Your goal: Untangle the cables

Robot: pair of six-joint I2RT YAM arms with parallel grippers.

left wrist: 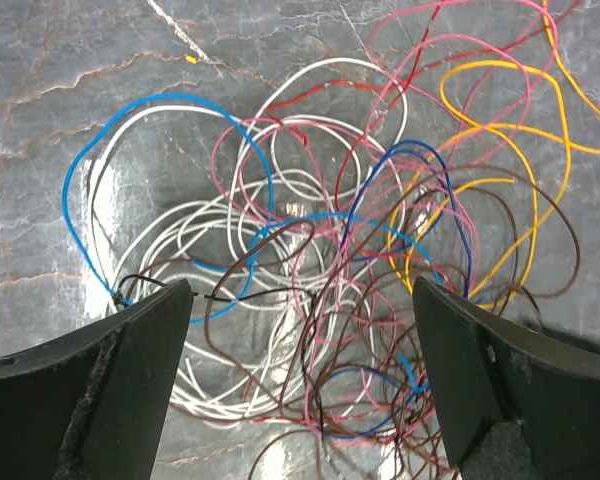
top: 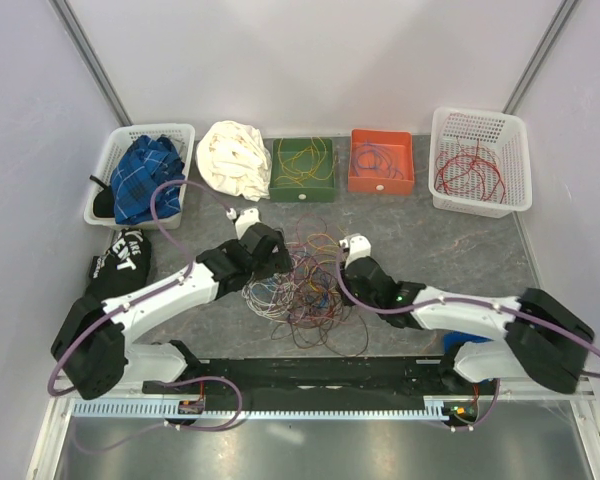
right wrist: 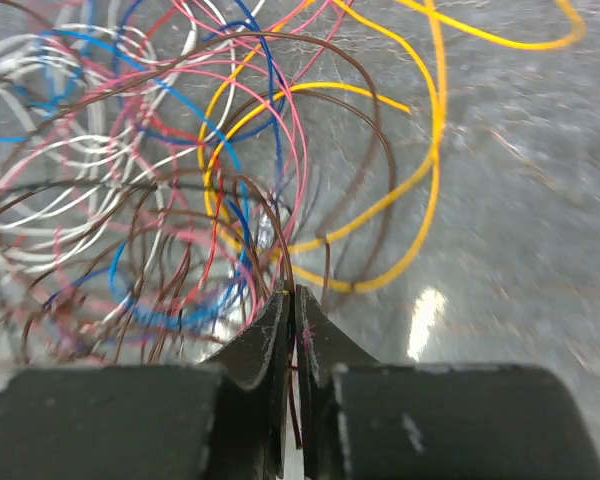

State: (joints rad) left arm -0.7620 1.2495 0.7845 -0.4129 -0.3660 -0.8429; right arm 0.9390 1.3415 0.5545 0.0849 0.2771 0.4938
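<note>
Bench point(top: 430, 245): grey stone-look top with pale veins. Overhead light leaves a glare spot point(right wrist: 425, 318) on it just right of the right gripper point(right wrist: 292, 300), and a softer sheen under the left gripper point(left wrist: 302, 290). Plain pale back wall point(top: 330, 60) is well beyond both, with side walls outboard of each. Grey metal posts point(top: 88, 55) stand in the back corners.

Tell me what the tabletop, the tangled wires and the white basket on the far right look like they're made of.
The tabletop looks like grey stone or a stone-print laminate, semi-glossy, with pale veins and glare spots. The tangled wires seem to be thin conductors in smooth, slightly shiny coloured plastic insulation. The white basket is probably moulded plastic, matte, judging by its open lattice walls.
</note>
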